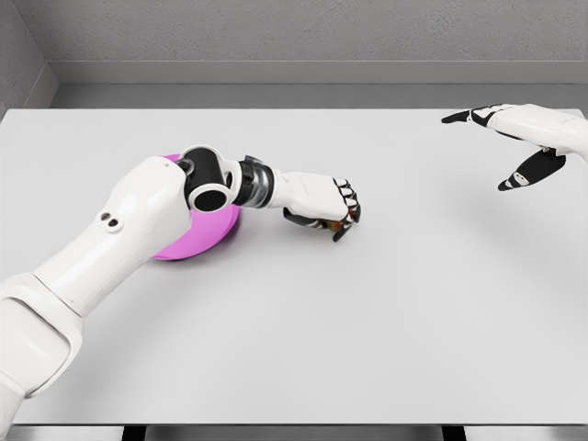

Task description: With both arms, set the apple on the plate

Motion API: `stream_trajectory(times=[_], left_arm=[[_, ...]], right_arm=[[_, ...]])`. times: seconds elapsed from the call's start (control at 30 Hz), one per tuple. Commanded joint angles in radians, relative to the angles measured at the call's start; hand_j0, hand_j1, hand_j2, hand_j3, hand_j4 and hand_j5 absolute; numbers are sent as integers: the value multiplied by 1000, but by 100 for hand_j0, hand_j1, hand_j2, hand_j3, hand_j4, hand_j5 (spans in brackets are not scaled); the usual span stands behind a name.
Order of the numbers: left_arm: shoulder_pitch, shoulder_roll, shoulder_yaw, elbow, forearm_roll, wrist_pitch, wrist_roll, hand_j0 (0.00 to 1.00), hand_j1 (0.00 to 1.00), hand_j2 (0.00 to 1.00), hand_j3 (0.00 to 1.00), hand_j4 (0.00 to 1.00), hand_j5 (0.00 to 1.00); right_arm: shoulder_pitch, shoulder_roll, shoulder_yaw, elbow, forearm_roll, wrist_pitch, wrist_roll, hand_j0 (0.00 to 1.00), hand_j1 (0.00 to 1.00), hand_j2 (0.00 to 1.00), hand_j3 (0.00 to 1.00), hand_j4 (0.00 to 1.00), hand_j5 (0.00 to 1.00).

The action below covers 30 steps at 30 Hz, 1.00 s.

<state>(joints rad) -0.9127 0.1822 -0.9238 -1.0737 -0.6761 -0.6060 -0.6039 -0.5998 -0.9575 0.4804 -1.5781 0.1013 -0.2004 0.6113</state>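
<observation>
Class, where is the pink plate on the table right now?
In the head view, the plate lies left of centre on the table, largely hidden beneath the left arm, to the left of the left hand.

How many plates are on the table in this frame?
1: a pink plate left of centre, mostly hidden under the left arm. The arm could hide another, though none shows.

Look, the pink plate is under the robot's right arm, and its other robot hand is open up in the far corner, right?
Not quite. In the head view the pink plate lies under the left arm, which comes in from the picture's left. The open robot hand in the far corner is the right one.
</observation>
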Motion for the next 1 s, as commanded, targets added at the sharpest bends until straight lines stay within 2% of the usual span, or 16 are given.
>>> stream_trajectory(times=[0.0,0.17,0.3,0.43,0.53,0.63,0.8,0.97], left_arm=[[0,5,6,1,-7,-5,-7,31,31,31,31,31,31],[-2,39,13,-6,67,-5,-7,31,31,31,31,31,31],[-3,40,40,-9,92,-5,-7,31,31,31,31,31,31],[-3,62,60,-48,127,-5,-7,31,31,31,31,31,31],[-5,135,65,-114,191,-5,-7,31,31,31,31,31,31],[-12,252,65,-187,256,-5,-7,31,31,31,31,31,31],[-15,370,94,-193,303,-5,-7,31,31,31,31,31,31],[2,474,125,-192,303,-5,-7,32,32,32,32,32,32]], right_arm=[[0,-1,0,0,-3,1,0,100,100,100,100,100,100],[0,-1,0,0,-3,1,0,100,100,100,100,100,100],[0,-1,0,-2,-3,1,0,100,100,100,100,100,100],[0,-1,0,0,-3,1,0,100,100,100,100,100,100],[0,-1,0,3,-3,1,0,100,100,100,100,100,100],[0,-1,0,1,-3,1,0,100,100,100,100,100,100],[0,-1,0,0,-3,1,0,100,100,100,100,100,100],[0,-1,0,1,-3,1,0,100,100,100,100,100,100]])
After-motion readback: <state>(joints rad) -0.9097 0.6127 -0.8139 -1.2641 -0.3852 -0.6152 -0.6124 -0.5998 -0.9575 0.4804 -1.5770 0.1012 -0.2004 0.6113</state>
